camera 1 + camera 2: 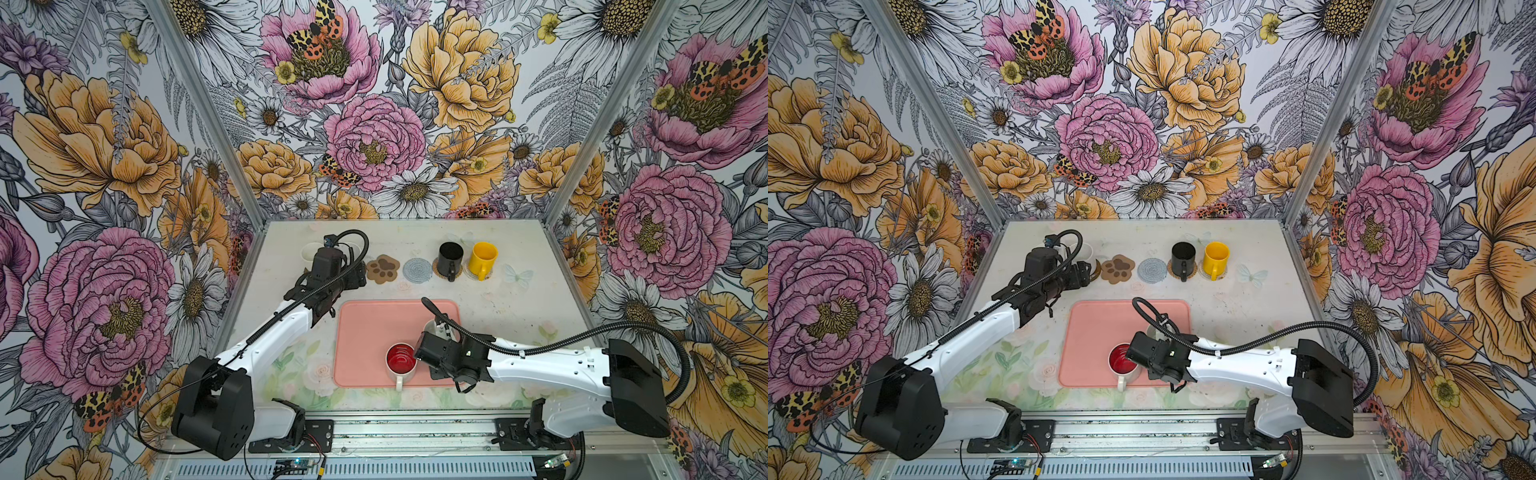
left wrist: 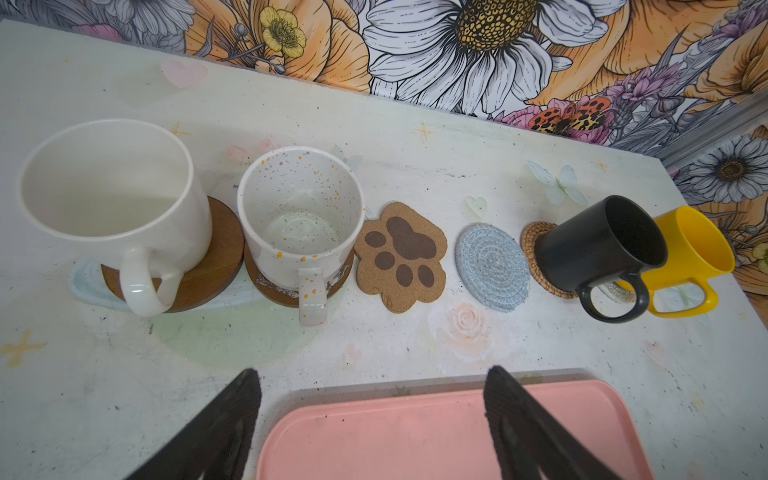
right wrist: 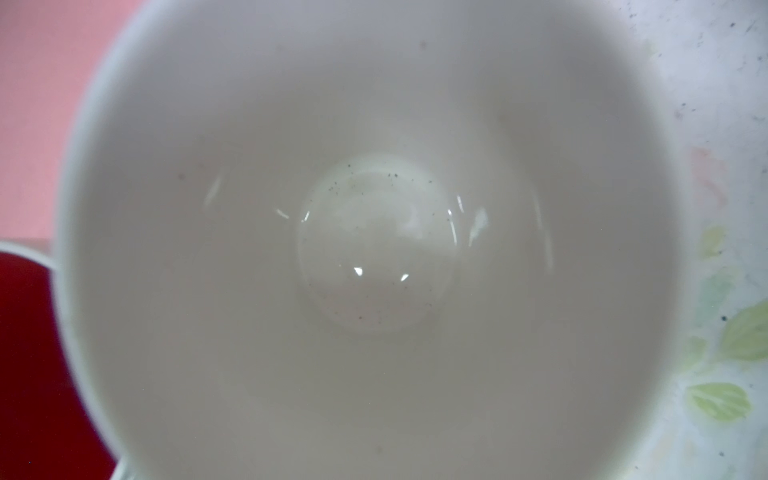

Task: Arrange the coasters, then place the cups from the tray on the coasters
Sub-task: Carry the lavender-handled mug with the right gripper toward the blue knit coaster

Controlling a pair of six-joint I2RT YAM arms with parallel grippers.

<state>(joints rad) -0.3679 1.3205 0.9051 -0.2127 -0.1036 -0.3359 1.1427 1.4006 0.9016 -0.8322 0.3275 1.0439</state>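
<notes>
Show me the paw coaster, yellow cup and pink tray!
paw coaster (image 2: 409, 241): left wrist view, big dark pad.
yellow cup (image 1: 478, 261): in a top view, side wall.
pink tray (image 1: 370, 332): in a top view, bare part of the floor.

the back wall (image 1: 374, 104) and both side walls (image 1: 83, 166) are papered with big drawn flowers: pink peonies, orange blooms, white daisies, and spotted orange moths. bare aluminium posts (image 1: 205, 104) run up the two back corners. the table (image 1: 519, 299) is pale and scuffed, faintly painted with roses, leaves, hearts and butterflies. a metal rail (image 1: 415, 430) lines its near edge. the light is soft and even.
</notes>
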